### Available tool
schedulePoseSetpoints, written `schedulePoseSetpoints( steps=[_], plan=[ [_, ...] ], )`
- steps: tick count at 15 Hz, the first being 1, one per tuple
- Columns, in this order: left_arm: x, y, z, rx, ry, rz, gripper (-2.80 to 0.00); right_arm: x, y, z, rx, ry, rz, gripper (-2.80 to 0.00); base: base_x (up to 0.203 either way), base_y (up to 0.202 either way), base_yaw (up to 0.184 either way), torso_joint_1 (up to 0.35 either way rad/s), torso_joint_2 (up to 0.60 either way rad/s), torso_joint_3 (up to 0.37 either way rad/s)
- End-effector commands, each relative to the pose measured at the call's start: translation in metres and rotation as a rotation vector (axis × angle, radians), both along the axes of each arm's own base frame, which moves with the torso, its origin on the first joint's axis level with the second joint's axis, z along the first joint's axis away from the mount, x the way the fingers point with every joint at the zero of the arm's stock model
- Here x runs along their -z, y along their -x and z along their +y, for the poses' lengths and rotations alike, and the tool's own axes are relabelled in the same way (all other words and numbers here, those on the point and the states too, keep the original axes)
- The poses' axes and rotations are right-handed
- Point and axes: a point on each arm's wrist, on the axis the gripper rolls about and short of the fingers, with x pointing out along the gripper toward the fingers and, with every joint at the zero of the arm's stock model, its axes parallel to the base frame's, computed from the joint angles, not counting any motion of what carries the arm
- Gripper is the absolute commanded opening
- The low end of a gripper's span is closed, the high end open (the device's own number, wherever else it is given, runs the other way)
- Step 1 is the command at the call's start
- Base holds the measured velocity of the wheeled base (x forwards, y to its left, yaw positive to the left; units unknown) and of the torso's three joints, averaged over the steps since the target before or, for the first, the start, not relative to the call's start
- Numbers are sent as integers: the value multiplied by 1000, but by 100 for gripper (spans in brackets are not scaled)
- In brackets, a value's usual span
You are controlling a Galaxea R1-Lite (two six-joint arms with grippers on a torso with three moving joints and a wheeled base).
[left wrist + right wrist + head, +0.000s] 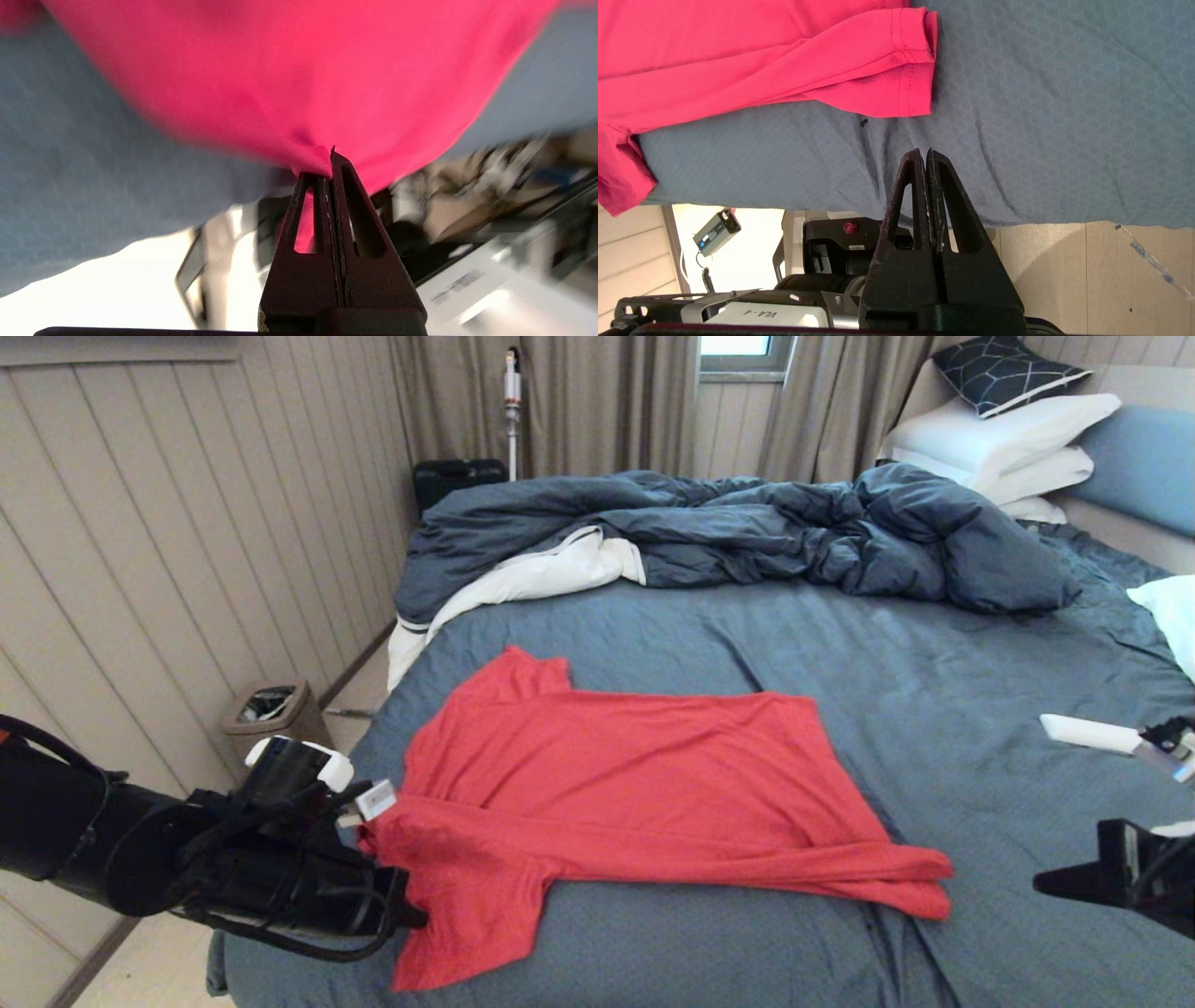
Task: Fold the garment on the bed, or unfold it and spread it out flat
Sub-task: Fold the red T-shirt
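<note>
The red T-shirt [616, 784] lies on the slate-blue sheet of the bed [934, 691], partly folded over itself, plain side up with no print showing. One sleeve [523, 677] points toward the duvet. A long fold runs along the near side to a hemmed end [906, 60]. My left gripper [392, 887] is at the shirt's near left corner, shut on a pinch of red fabric [308, 161]. Beyond the shirt's right end, my right gripper [1041, 882] hovers over the near edge of the bed, shut and empty [924, 154].
A rumpled dark blue duvet [747, 532] with white lining fills the far side of the bed. White pillows [999, 439] are at the far right. A white part of my right arm is above the sheet at right. A bin [271, 709] stands on the floor at left.
</note>
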Motion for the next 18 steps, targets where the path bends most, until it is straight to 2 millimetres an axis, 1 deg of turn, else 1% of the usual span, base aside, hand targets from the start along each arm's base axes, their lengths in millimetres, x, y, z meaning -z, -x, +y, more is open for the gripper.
schedulePoseSetpoints(
  steps=[1,8,11,14,16,18],
  plan=[
    [-15,-3,-1,-30,35,-41,-280,1,2,1,-4,-3,2,-280,0,0,0,0,0,0],
    [-65,-41,-14,-154,171,-147,-280,5,1,0,-11,-11,13,-280,0,0,0,0,0,0],
    [-82,-63,-21,-195,222,-177,-280,5,-1,0,-26,-26,0,-280,0,0,0,0,0,0],
    [-90,-90,-29,-226,246,-174,-280,10,2,2,-43,-35,-22,-280,0,0,0,0,0,0],
    [-86,-109,-33,-248,248,-157,-280,16,3,2,-45,-31,-34,-280,0,0,0,0,0,0],
    [-79,-121,-36,-256,244,-151,-280,21,2,2,-45,-24,-51,-280,0,0,0,0,0,0]
  ],
)
